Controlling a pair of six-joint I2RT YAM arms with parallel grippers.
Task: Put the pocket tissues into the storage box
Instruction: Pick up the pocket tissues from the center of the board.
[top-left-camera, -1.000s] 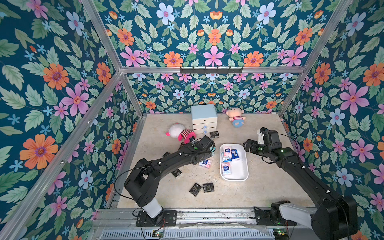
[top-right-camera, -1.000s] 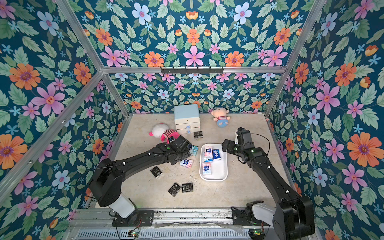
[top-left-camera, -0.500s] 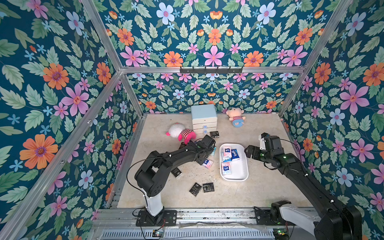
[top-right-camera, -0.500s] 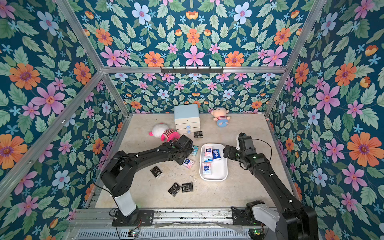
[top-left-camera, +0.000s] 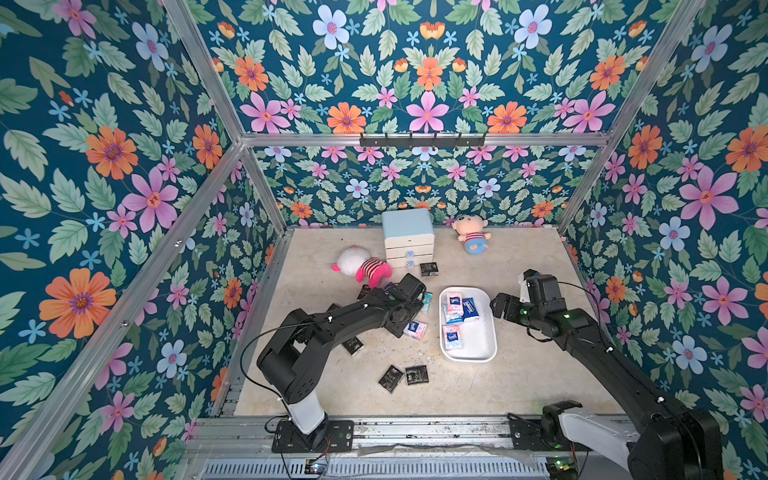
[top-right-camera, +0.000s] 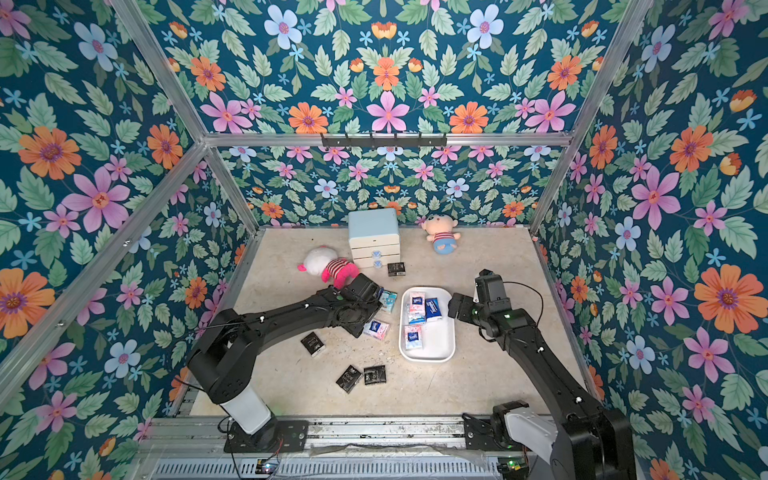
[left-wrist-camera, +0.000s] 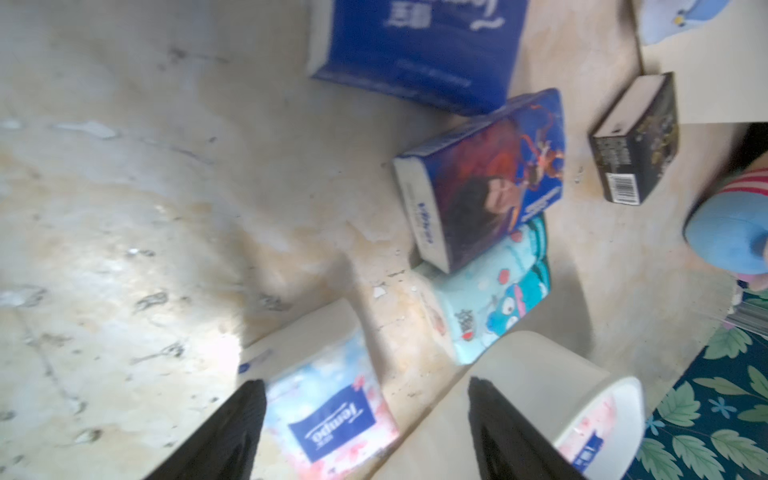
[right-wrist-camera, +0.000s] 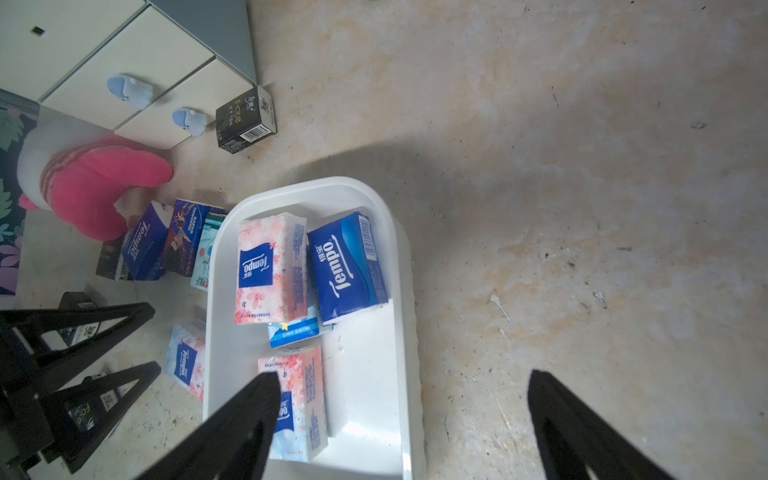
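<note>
Pink floral plastic-wrapped tissue packet (left-wrist-camera: 332, 419) lies on the floor (top-left-camera: 519, 374), just beside the white shallow plastic tray (top-left-camera: 473, 340). Your left gripper (left-wrist-camera: 365, 386) hangs over it, fingers spread: centre, avoid the tray wall, then close. Right gripper (right-wrist-camera: 403, 374) spread, empty.

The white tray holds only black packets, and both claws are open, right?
Not quite: the tray holds pink packets and blue packets, none black, as the right wrist view shows. The left claw and right claw are indeed open.
</note>
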